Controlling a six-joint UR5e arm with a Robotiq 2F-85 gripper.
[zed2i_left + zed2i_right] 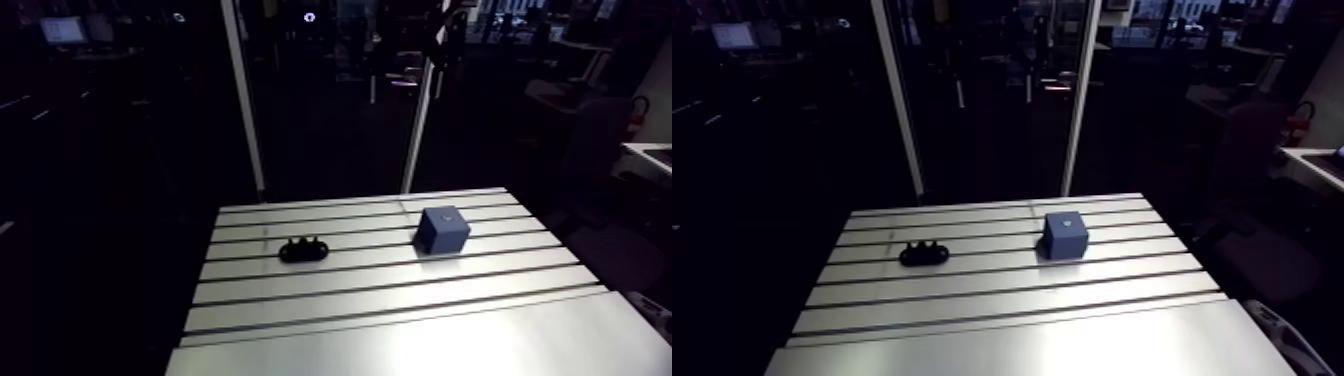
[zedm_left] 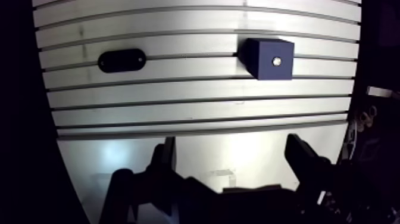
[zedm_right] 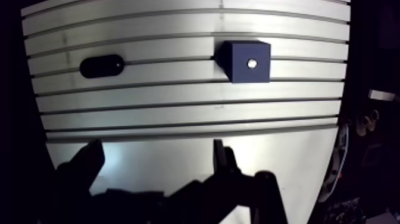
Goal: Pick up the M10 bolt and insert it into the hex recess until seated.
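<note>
While nothing is held, the opening step, the approach to the bolt, is judged to be in hand. In the wrist view the gripper (image 2: pixel 232 143) is seen with its two fingers spread wide and only bare table (image 2: pixel 196 107) between them.

Well ahead of the fingers a black oblong holder (image 2: pixel 121 60) is set on the slotted surface. A dark blue block (image 2: pixel 271 59) is placed well apart from it along the same band of slots. In the arm view three small knobs are made out on top of the holder. Whether one of them is the M10 bolt cannot be told, but the holder is taken as its likeliest place, since no loose bolt is seen on the table. A small bright spot (image 2: pixel 277 61) is shown on the block's top face and is judged to mark the hex recess, though its shape is too small to be read.

For the next move, the gripper is to be carried forward over the holder, lowered with one finger on either side of a single knob, and closed. Since the knobs are set close together, careful alignment is called for so that only one is caught.
</note>
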